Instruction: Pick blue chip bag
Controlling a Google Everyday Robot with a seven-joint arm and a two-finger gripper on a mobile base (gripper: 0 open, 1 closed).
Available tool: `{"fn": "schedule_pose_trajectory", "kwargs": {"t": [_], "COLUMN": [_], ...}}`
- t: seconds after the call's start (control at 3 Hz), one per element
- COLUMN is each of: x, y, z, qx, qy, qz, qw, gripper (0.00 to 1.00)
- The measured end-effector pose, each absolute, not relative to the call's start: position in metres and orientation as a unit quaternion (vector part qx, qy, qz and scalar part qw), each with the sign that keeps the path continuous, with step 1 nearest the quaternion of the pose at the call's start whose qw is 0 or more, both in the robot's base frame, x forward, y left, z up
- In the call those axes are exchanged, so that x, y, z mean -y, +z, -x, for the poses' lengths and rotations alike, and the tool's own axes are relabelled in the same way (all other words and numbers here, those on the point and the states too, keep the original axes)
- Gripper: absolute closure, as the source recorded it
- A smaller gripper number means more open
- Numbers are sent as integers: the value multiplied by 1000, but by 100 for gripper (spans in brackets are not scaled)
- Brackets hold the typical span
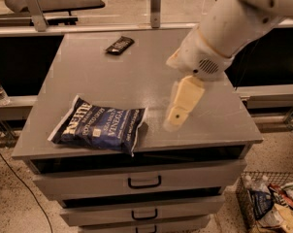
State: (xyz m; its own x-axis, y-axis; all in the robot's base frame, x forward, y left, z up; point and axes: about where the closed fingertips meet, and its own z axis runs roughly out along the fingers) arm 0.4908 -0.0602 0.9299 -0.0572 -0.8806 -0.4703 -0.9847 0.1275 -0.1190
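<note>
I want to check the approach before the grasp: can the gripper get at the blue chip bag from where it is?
Probably yes. The gripper hovers beside the blue chip bag, and only bare tabletop lies between them; nothing rests on the bag.
</note>
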Motion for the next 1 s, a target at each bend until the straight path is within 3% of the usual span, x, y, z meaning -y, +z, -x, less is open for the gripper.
{"fn": "schedule_pose_trajectory", "kwargs": {"t": [1.0], "x": [-63], "y": [866], "z": [-471], "qx": [-695], "qy": [225], "qz": [651], "qw": [207], "gripper": [0]}}
